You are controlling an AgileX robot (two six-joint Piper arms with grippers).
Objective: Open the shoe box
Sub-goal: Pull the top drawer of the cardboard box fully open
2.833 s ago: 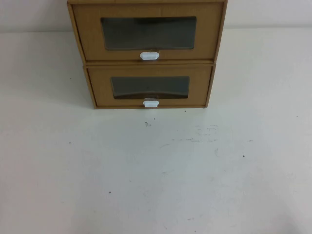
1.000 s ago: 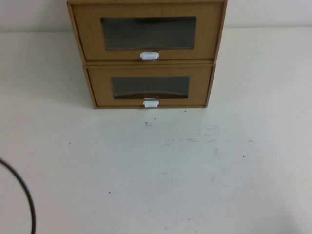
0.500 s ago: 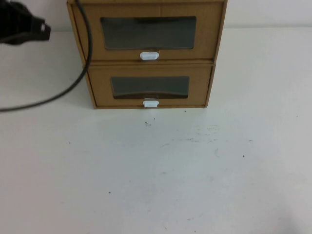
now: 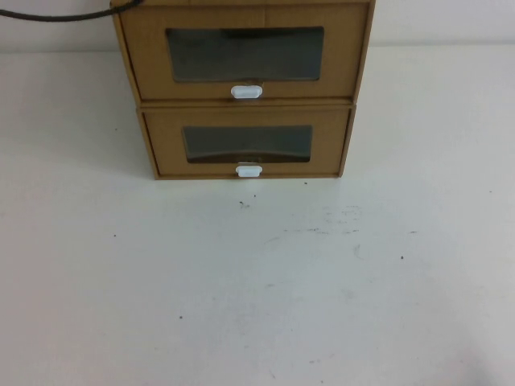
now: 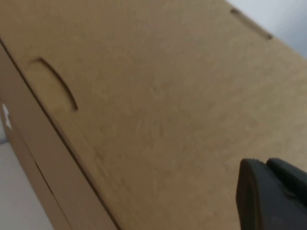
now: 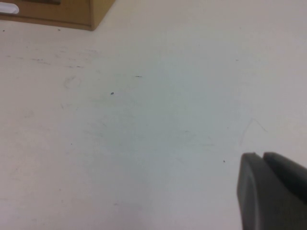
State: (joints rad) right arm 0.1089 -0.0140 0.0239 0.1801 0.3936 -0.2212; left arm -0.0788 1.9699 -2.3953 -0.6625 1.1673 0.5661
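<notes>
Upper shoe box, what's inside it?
The upper shoe box shows only a dark window; its contents are hidden. The left tool hovers over its top; the right tool hangs above the table.

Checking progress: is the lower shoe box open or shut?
Shut: lower shoe box front sits flush. Left gripper at upper box; right gripper over table.

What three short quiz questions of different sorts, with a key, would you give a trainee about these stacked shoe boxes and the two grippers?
1. True or false: the lower shoe box is already pulled open.
2. The left gripper hangs over: A the upper shoe box, at its top; B the lower handle; C a loose shoe.
3. Fill in: the right gripper, shut, hangs over the white ____.
Key: 1 false; 2 A; 3 table.
</notes>
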